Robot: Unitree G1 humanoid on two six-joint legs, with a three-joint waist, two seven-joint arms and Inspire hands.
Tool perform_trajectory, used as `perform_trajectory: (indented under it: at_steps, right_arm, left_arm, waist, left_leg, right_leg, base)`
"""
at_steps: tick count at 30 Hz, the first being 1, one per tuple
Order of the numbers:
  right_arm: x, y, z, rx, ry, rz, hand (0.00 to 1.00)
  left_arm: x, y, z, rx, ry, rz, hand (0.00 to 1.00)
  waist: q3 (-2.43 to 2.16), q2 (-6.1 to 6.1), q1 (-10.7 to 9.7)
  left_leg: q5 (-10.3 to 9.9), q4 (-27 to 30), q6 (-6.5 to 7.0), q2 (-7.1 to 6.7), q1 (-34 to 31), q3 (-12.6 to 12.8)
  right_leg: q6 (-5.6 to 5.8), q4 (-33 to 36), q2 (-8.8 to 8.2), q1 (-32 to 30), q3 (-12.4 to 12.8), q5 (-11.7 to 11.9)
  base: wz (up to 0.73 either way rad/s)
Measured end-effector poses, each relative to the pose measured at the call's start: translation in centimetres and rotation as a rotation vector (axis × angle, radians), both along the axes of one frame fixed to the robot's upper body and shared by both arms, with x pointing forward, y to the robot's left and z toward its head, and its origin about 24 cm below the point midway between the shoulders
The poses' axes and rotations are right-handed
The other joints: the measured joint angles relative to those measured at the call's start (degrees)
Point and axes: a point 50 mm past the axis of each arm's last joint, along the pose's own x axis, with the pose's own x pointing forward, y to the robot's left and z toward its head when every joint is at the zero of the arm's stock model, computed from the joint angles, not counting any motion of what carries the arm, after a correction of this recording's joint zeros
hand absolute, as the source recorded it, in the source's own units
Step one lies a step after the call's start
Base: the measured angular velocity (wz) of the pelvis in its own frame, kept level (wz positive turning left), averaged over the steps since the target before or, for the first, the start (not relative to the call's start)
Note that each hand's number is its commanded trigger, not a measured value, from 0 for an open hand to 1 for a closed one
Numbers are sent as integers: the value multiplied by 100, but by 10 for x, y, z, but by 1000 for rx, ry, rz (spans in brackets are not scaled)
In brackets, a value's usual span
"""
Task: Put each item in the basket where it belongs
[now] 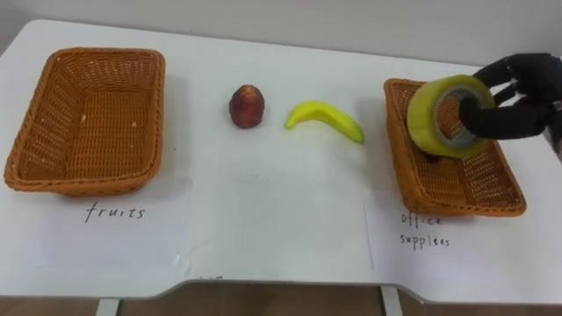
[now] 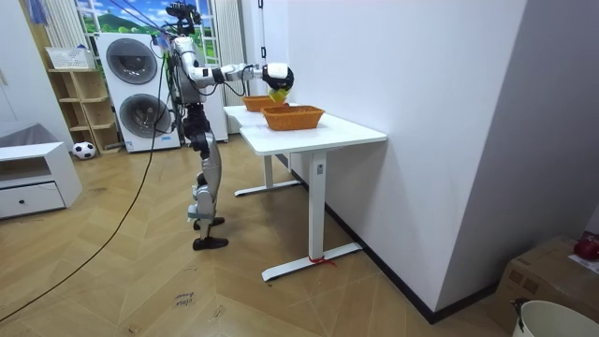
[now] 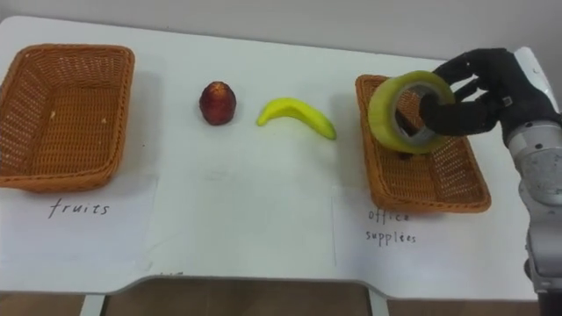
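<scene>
Tape roll point(image 3: 386, 118), broad and yellow, hangs on edge above the brown wicker office-supplies basket point(image 3: 439, 200), clamped by the black right hand point(image 3: 481, 92) with fingers hooked through its core. It is best lowered mid-basket and tipped flat before release, lest it roll. Its open face looks roughly toward the camera. As a ring, it has no real long axis.

The right hand point(image 3: 474, 92) holds a yellow tape roll point(image 3: 406, 112) over the right basket point(image 3: 457, 189).
</scene>
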Motion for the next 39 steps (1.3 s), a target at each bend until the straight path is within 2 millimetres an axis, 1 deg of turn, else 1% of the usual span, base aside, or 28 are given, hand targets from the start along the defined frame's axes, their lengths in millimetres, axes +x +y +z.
perform_trajectory:
  at_steps: [5,9,13,17,20,23,28,34,35,37,38,39]
  right_arm:
    - [-1,-5,-8,18,31,-20,100]
    - [-7,-8,-17,20,63,-30,100]
    - [-8,-9,-21,15,79,-38,100]
    - [-10,-15,-31,2,131,-61,100]
    - [-12,-16,-35,6,149,-65,100]
    - [-14,-17,-37,7,156,-67,100]
    - [-15,-17,-38,8,162,-65,100]
    - [-14,-13,-41,10,177,-45,100]
    - [-14,-13,-41,12,179,-44,96]
    - [-14,-12,-42,16,183,-40,36]
    - [-14,-12,-42,16,184,-39,0]
    - [-14,-12,-42,15,184,-39,0]
  left_arm:
    - [-2,0,0,-6,0,-2,0]
    - [-1,1,1,-5,-5,-4,0]
    - [1,0,1,-4,-7,-6,0]
    - [1,-1,1,-5,-7,-16,0]
    - [0,-1,0,-3,-4,-14,0]
    - [1,0,1,4,-4,-13,0]
    - [1,0,1,10,-6,-12,0]
    - [7,0,1,12,-15,-26,0]
    - [6,0,1,12,-15,-26,0]
    - [7,0,1,11,-15,-27,0]
    - [7,0,1,12,-15,-29,0]
    - [7,0,1,12,-15,-29,0]
  waist:
    - [4,10,-35]
    - [6,25,-37]
    - [11,55,-39]
    - [11,54,8]
    - [17,45,41]
    - [25,24,51]
    - [26,-1,89]
    - [22,-12,115]
    - [22,-12,115]
    - [22,-12,115]
    - [22,-13,118]
    - [22,-14,120]
  left_leg:
    - [0,-9,0,0,19,34]
    - [0,-20,-1,12,17,37]
    - [0,-29,-1,11,34,49]
    - [0,-43,-1,16,66,117]
    - [0,-78,-1,18,98,158]
    - [-1,-91,-1,21,112,169]
    - [-1,-104,-2,22,111,173]
    - [-1,-104,-2,21,58,173]
    - [-1,-104,-2,19,59,173]
    - [-1,-103,-2,19,58,174]
    - [-1,-103,-2,19,55,176]
    - [-1,-103,-2,18,55,176]
  right_leg:
    - [0,0,-6,9,11,0]
    - [1,0,-4,3,10,0]
    - [0,4,7,1,30,0]
    - [0,11,13,-4,107,0]
    - [0,13,16,-6,140,0]
    - [0,20,20,-7,149,1]
    - [0,17,21,-16,151,0]
    - [0,14,20,-69,154,1]
    - [0,14,20,-70,155,1]
    - [0,14,19,-75,158,1]
    - [0,14,19,-83,159,1]
    - [0,14,18,-86,161,1]
  base:
    - [0]
    - [0]
    - [-1]
    - [-8]
    - [-7]
    - [-2]
    - [0]
    - [0]
    - [0]
    - [0]
    - [0]
    - [0]
